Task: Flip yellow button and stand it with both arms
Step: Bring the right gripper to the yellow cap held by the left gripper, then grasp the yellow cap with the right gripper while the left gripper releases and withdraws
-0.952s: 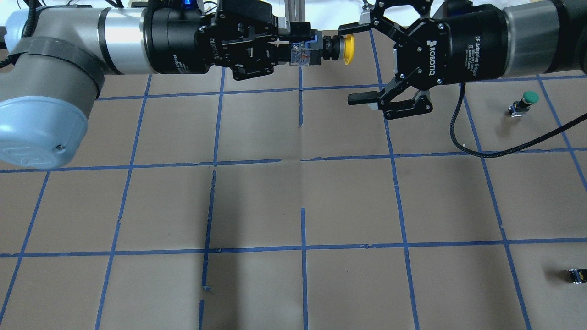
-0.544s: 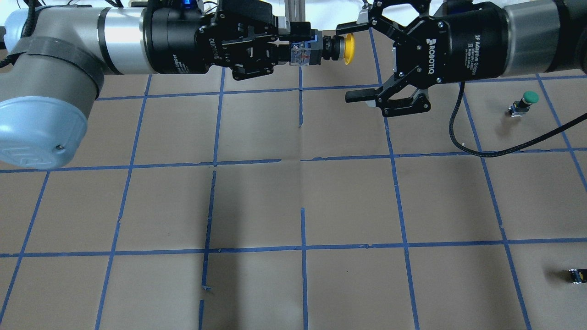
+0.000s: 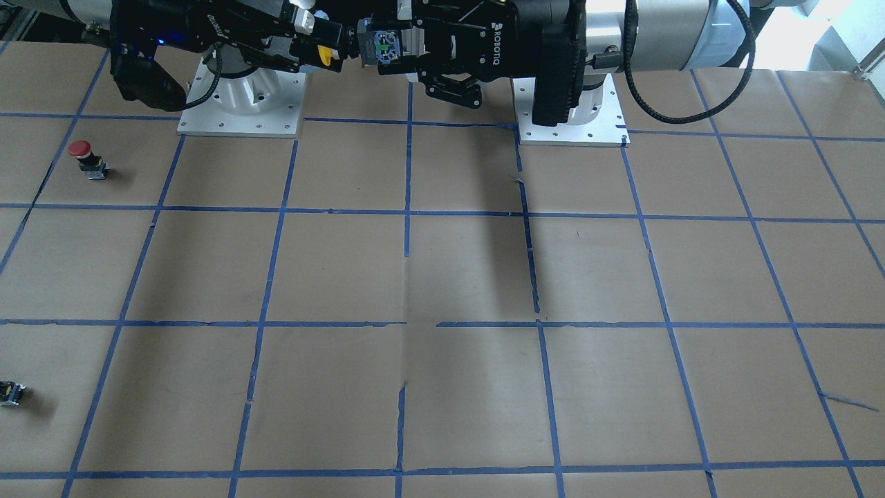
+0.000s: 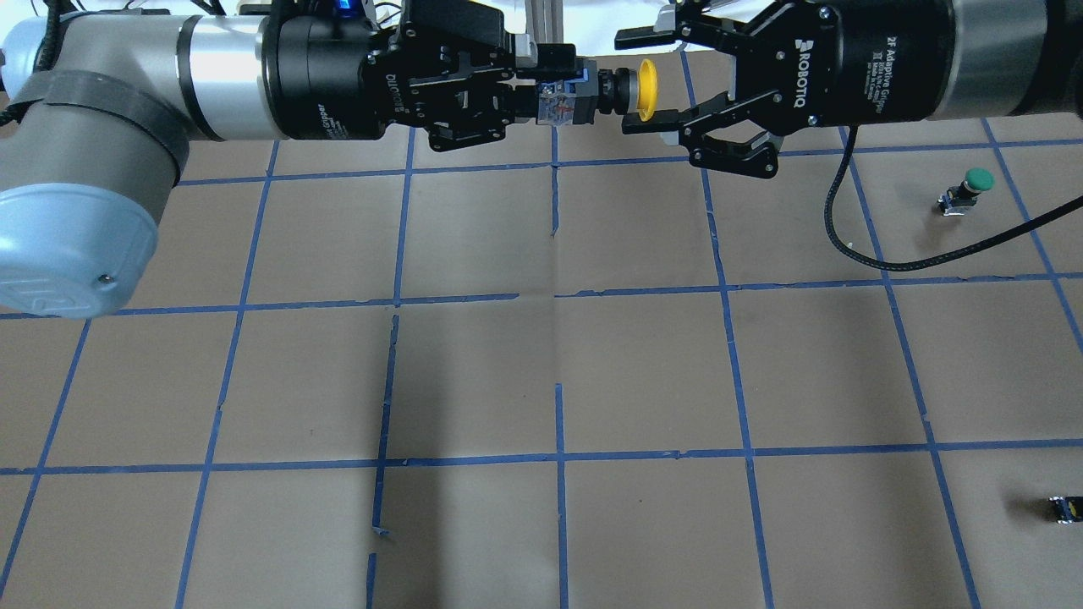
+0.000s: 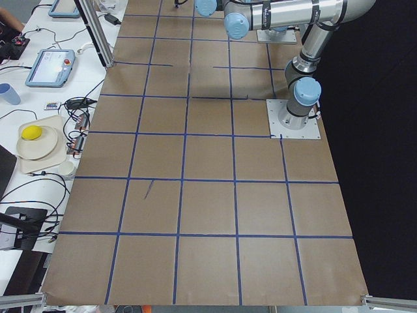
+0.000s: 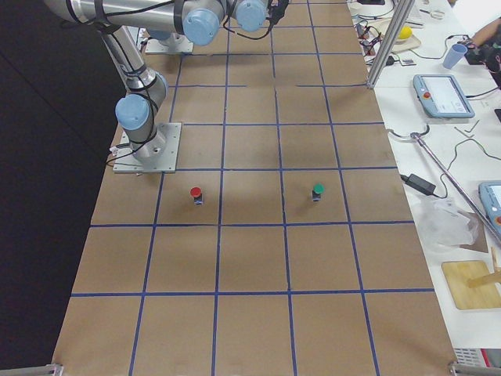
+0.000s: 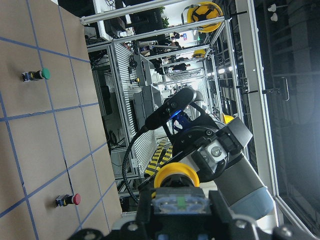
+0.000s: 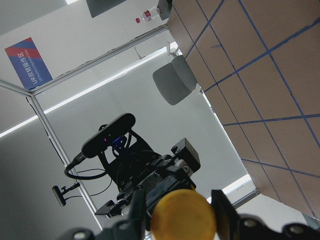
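Note:
The yellow button (image 4: pixel 647 88) is held level in the air at the far middle of the table, its cap pointing toward my right arm. My left gripper (image 4: pixel 541 95) is shut on the button's blocky body (image 3: pixel 379 44). My right gripper (image 4: pixel 628 82) is open, with one finger on each side of the yellow cap, and I see no contact. In the left wrist view the cap (image 7: pixel 177 175) shows above the body. In the right wrist view the cap (image 8: pixel 183 216) sits between the right fingers (image 8: pixel 223 207). In the front-facing view the right gripper (image 3: pixel 326 45) straddles the cap (image 3: pixel 323 53).
A green-capped button (image 4: pixel 970 189) stands on the table's right side. A red-capped button (image 3: pixel 84 158) stands nearer the right arm's base. Its black-and-yellow body is near the right front edge. The right arm's cable (image 4: pixel 854 245) hangs over the table.
My right gripper has moved only a little, and its open fingers still straddle the yellow cap. The gap between them looks smaller. The left gripper and button have stayed still.

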`<control>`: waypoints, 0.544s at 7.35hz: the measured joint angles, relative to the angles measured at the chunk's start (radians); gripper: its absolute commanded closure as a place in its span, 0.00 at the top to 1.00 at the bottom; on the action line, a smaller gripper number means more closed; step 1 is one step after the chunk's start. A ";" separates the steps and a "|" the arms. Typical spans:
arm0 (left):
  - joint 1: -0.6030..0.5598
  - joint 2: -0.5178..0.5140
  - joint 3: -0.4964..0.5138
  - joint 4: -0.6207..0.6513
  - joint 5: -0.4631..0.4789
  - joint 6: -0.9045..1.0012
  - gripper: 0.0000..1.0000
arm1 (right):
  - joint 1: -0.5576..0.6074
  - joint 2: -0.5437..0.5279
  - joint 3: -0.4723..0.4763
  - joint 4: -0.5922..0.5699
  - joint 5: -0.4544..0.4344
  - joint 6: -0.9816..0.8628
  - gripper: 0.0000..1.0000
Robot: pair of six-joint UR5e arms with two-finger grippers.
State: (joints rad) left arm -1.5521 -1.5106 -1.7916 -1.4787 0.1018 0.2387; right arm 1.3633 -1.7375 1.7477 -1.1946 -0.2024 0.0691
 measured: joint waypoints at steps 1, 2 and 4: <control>0.000 -0.001 0.000 0.000 0.001 0.000 0.62 | -0.001 0.001 0.000 -0.001 -0.001 0.000 0.27; 0.000 -0.002 0.000 0.000 0.003 -0.007 0.94 | -0.003 0.001 0.001 -0.001 -0.001 0.000 0.27; 0.000 0.001 0.003 0.000 0.005 -0.047 0.94 | -0.004 -0.001 0.000 0.000 -0.002 0.001 0.27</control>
State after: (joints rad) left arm -1.5525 -1.5099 -1.7886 -1.4791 0.1072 0.1912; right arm 1.3595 -1.7388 1.7473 -1.1942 -0.2047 0.0704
